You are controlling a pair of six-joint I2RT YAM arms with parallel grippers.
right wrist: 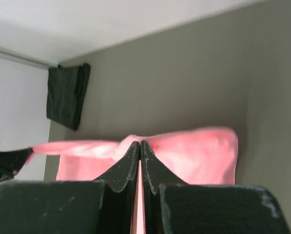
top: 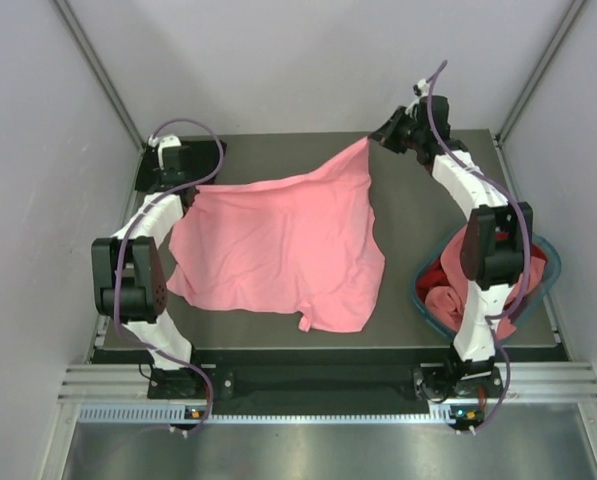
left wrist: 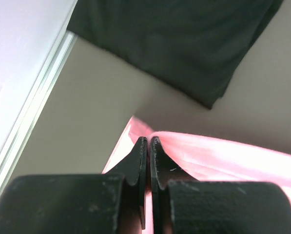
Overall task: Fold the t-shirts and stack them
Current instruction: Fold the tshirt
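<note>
My left pincer [left wrist: 146, 142]: clenched on the pink t-shirt [top: 278, 240] at its upper-left corner.
Black t-shirt [top: 208, 152]: lies at the upper left of the tabletop [top: 418, 210], just beyond my left pincer.
Pink t-shirt: spread across the middle, upper-right corner lifted.
My right pincer [right wrist: 139, 145]: clenched on that raised corner.
Basket [top: 550, 252]: lower right, holding a red t-shirt [top: 440, 272].

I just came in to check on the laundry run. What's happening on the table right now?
Both arms are holding the salmon pink t-shirt, which is spread loosely across the table and not yet folded. The left gripper is shut on its far left corner, beside a black t-shirt. The right gripper is shut on the far right corner, pulled up to a peak. Red cloth sits in the teal basket.
</note>
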